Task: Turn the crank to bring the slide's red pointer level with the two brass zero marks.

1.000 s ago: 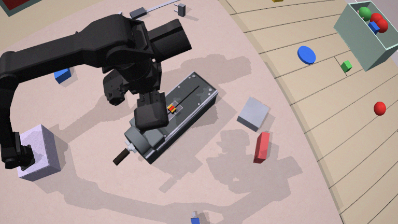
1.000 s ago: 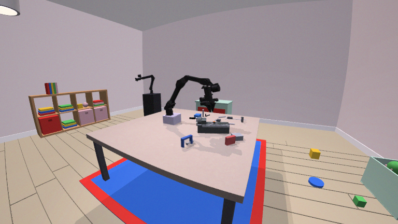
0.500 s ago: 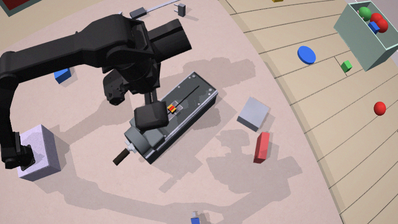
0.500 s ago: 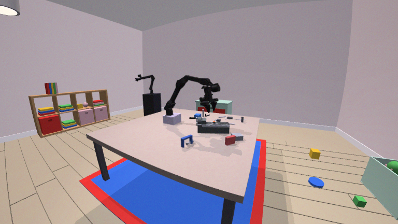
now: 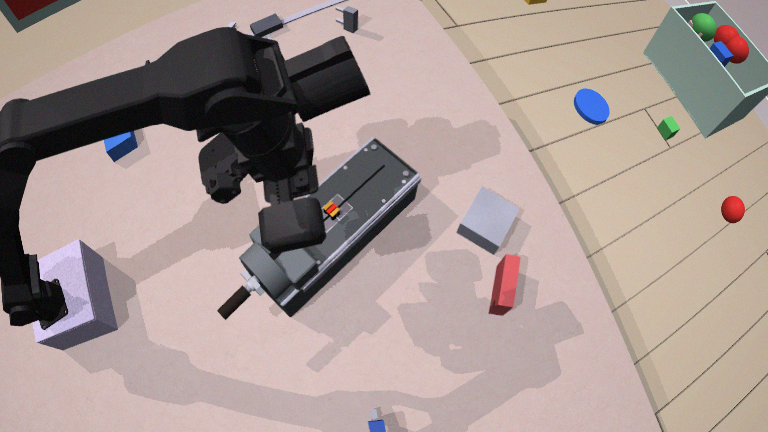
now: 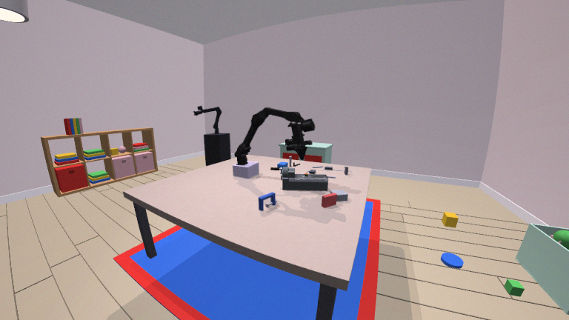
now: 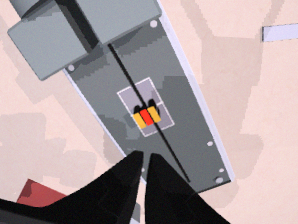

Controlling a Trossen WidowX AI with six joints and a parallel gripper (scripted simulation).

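The grey machine (image 5: pixel 370 185) (image 6: pixel 304 184) (image 7: pixel 180 115) stands on the table. Its dark crank handle (image 5: pixel 234 302) (image 6: pixel 275 169) sticks out from the drum end, with nothing holding it. The red pointer (image 5: pixel 331 209) (image 7: pixel 146 117) sits between two brass marks (image 5: pixel 328 205) (image 7: pixel 154 114), one on each side, and looks about level with them; a tiny offset cannot be judged. My gripper (image 6: pixel 302 158) (image 7: pixel 145 161) is shut and empty, pointing down above the machine, away from the handle. In the top view its fingertips are hidden behind the arm.
A grey block (image 5: pixel 486 217) and a red block (image 5: pixel 504 282) lie beside the machine's long side. A blue block (image 5: pixel 119 145) lies behind the arm. A blue clamp-like frame (image 6: pixel 261 203) stands nearer the exterior camera. The arm's base sits on a lavender block (image 5: pixel 69 290).
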